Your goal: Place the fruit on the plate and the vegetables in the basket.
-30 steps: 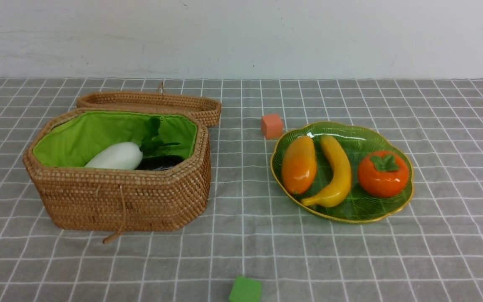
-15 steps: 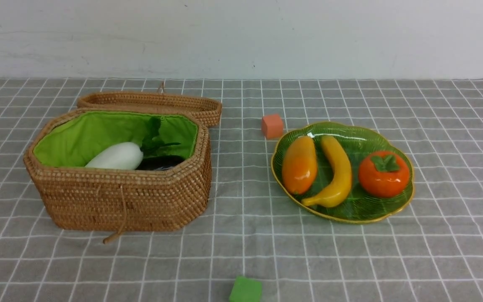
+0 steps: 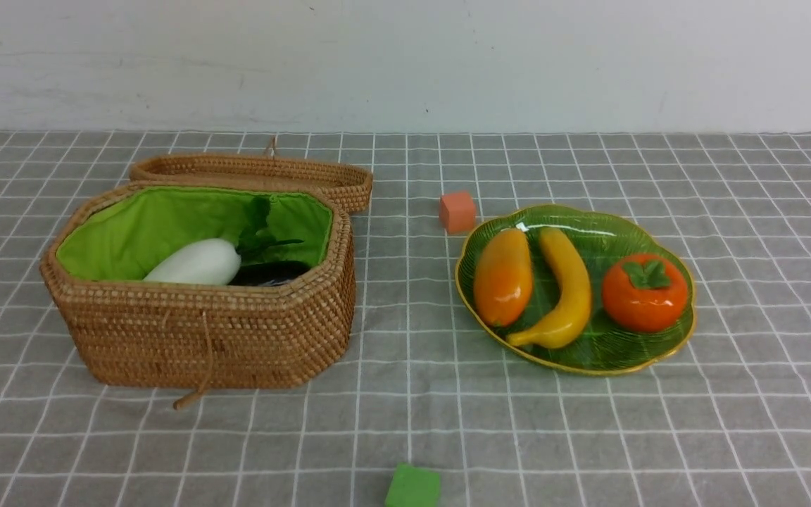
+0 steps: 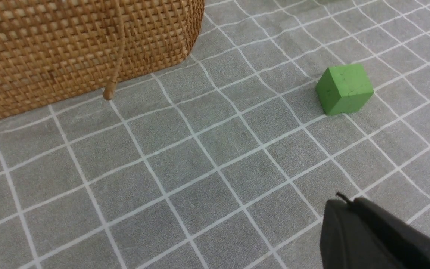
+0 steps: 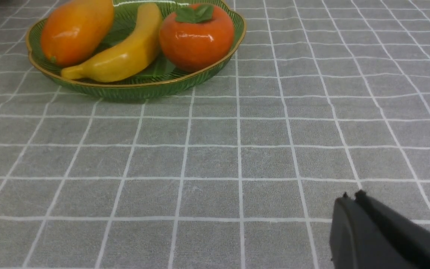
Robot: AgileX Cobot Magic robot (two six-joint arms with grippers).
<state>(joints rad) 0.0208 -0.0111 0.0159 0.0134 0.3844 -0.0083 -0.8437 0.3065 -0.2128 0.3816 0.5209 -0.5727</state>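
The green leaf-shaped plate (image 3: pixel 666 338) (image 5: pixel 140 91) holds an orange-yellow mango (image 3: pixel 503 275) (image 5: pixel 76 30), a yellow banana (image 3: pixel 564 287) (image 5: pixel 125 56) and an orange persimmon (image 3: pixel 643 291) (image 5: pixel 196 35). The wicker basket (image 3: pixel 201 331) (image 4: pixel 69 45) stands open at the left; a white radish (image 3: pixel 198 262) with green leaves and a dark eggplant (image 3: pixel 268 272) lie inside. No gourd shows. Neither arm appears in the front view. My left gripper (image 4: pixel 343 203) is shut and empty over bare cloth, short of the basket. My right gripper (image 5: pixel 351 198) is shut and empty, well clear of the plate.
A small orange cube (image 3: pixel 456 211) sits just behind the plate's left end. A small green cube (image 3: pixel 412 487) (image 4: pixel 343 89) lies near the front edge, between basket and plate. The basket's lid (image 3: pixel 250 172) lies back behind it. A grey checked cloth covers the table.
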